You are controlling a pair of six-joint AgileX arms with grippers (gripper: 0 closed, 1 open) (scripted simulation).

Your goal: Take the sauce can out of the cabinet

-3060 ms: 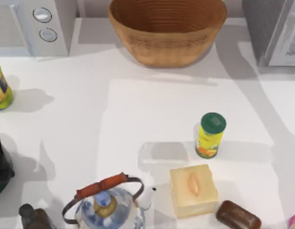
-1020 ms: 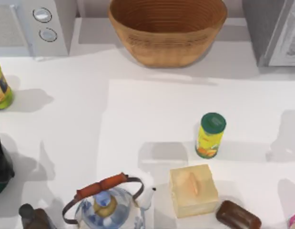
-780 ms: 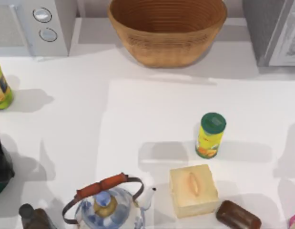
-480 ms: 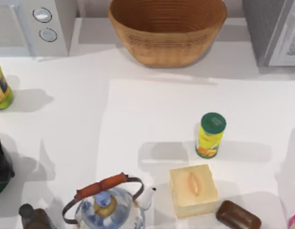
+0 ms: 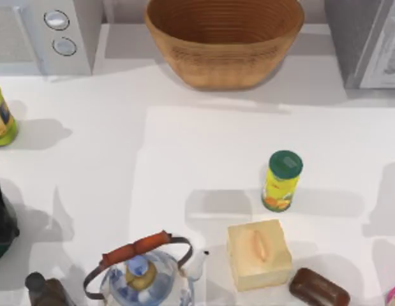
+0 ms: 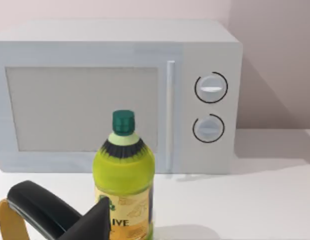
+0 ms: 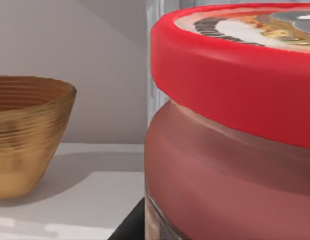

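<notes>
The sauce can (image 7: 230,125) loomed right against the right wrist camera, red rim up, with the cabinet (image 5: 366,41) at the table's (image 5: 184,140) far right corner behind it; whether the right gripper pinched it I could not tell. The woven basket (image 5: 224,38) at the far edge sat empty, and the yellow canister (image 5: 281,181) stood capped right of centre. The left gripper (image 6: 59,220) hung beside the green oil bottle (image 6: 123,180) facing the microwave (image 6: 114,95), its spread beyond telling.
</notes>
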